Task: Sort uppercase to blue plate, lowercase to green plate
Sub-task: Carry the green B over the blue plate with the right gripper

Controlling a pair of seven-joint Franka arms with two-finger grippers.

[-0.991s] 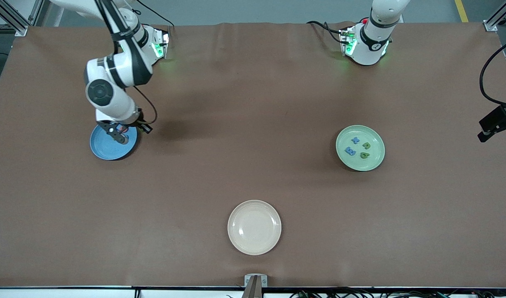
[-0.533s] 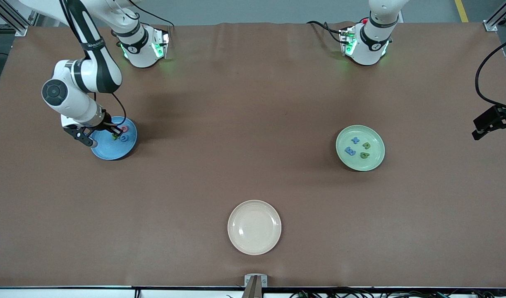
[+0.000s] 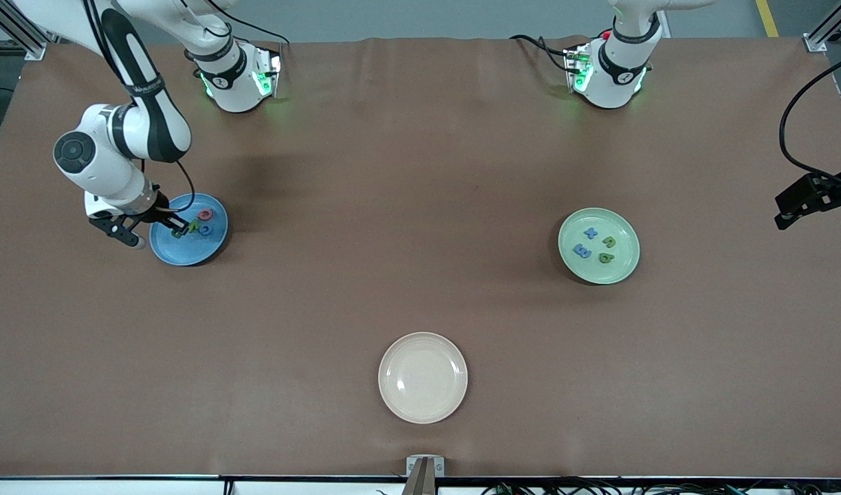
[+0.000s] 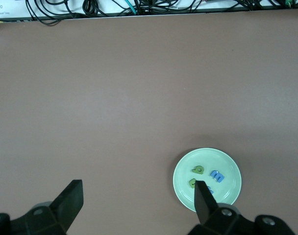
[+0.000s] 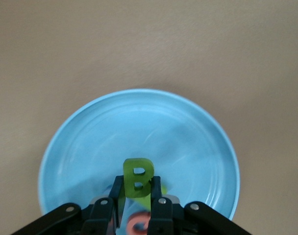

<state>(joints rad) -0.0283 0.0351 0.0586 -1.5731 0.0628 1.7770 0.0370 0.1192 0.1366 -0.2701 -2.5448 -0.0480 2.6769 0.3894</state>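
While we hold the green B [image 5: 138, 177] between the narrow fingers of the right gripper [image 3: 176, 230], it hangs over the blue plate [image 3: 186, 253], on the part of the plate toward the right arm's end of the table. This is the relation the coming move turns on: the plate floor lies straight under the letter, so we judge that a short descent and an opening of the fingers is enough. In the right wrist view the B stands upright in the grip, its long axis pointing out from the fingertips, with bare blue beyond it. Just beside it, already on the plate, lie a pink round letter [image 3: 204, 215], a blue C-like letter [image 3: 205, 229] and something green [image 3: 194, 225] that we cannot read; they are close, and the B could land on them if we release it carelessly.

Going along the table, the cream plate [image 3: 423, 378] lies near the front camera, well apart from both other plates, and nothing stands in our way.

Toward the left arm's end, the green plate [image 3: 598, 246] carries the four lowercase letters [image 3: 595, 245]. The left gripper [image 4: 137, 199] waits high above the table with its fingers wide and holding nothing.
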